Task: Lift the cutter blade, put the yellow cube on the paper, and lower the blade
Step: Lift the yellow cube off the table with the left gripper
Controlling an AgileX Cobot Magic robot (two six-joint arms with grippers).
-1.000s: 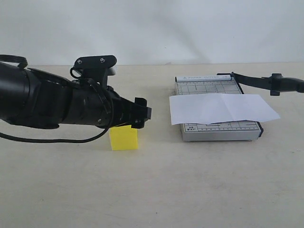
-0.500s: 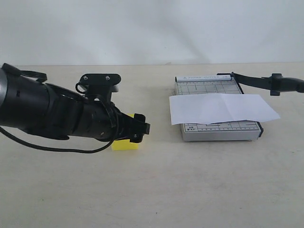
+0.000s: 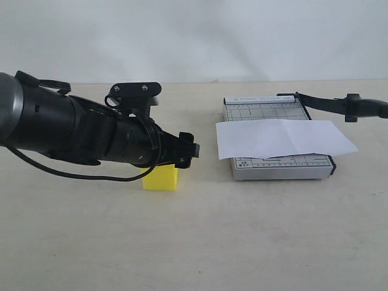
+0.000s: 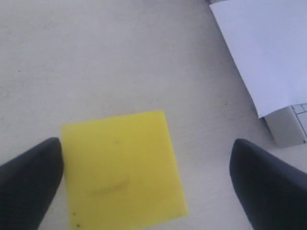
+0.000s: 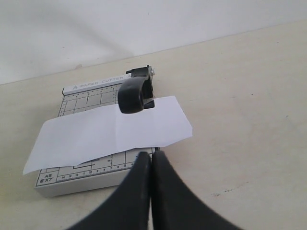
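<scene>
The left arm has dipped; its fingers (image 4: 29,182) gape wide astride the yellow cube (image 4: 122,167), holding nothing. Closing on it comes next.

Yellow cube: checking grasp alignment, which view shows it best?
Left wrist view: the yellow cube shows one face nearly whole, by the open left gripper. Exterior view: partly hidden behind that gripper. Right wrist view: absent.

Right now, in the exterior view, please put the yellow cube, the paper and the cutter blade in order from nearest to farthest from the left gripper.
Measured from the left gripper:
1. yellow cube, just beneath the open gripper.
2. paper, to the right, lying across the cutter board.
3. cutter blade, farthest, at the right edge of the board.
</scene>
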